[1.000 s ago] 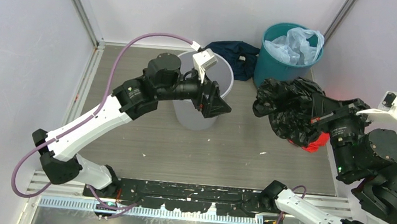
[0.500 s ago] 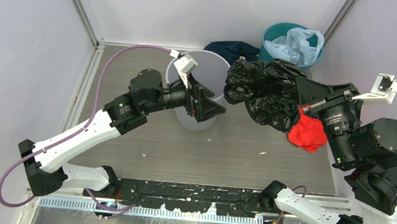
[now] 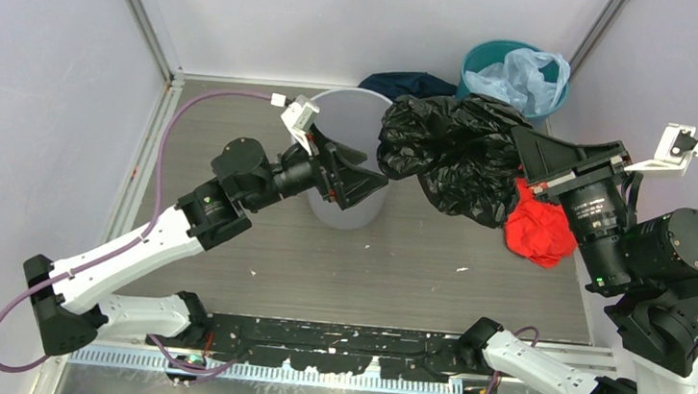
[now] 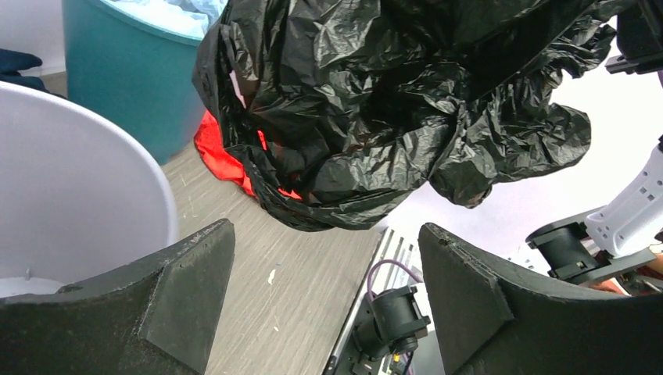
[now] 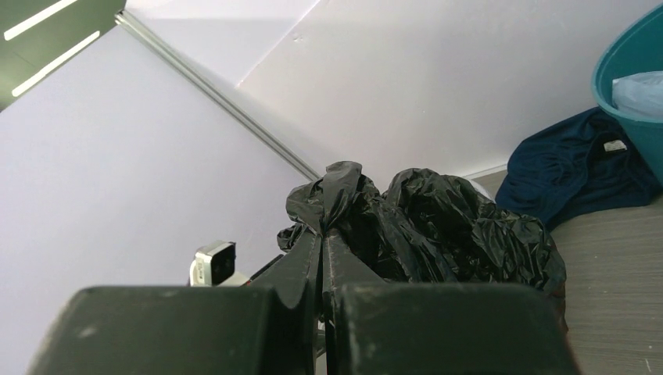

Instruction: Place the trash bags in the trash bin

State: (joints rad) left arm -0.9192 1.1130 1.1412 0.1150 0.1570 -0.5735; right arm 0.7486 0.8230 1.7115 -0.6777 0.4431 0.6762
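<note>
The black trash bag (image 3: pixel 450 157) hangs crumpled in the air, its left end over the right rim of the light grey trash bin (image 3: pixel 347 214). My right gripper (image 3: pixel 522 136) is shut on the bag's gathered top (image 5: pixel 344 183), seen pinched between the pressed fingers of that gripper (image 5: pixel 322 234). My left gripper (image 3: pixel 378 177) stands open in front of the bin's near right side with nothing between its fingers. In the left wrist view the bag (image 4: pixel 375 101) hangs above and beyond that open gripper (image 4: pixel 324 228), and the bin wall (image 4: pixel 70 180) is at the left.
A red cloth bundle (image 3: pixel 537 232) lies on the floor under the right arm. A teal bin (image 3: pixel 479 57) holding a pale blue bag (image 3: pixel 523 79) stands at the back right. A dark navy cloth (image 3: pixel 404 84) lies behind the grey bin.
The right gripper carried the black bag left and up, bringing its left end to the grey bin's rim. The left arm drew back leftward, its gripper staying open.
</note>
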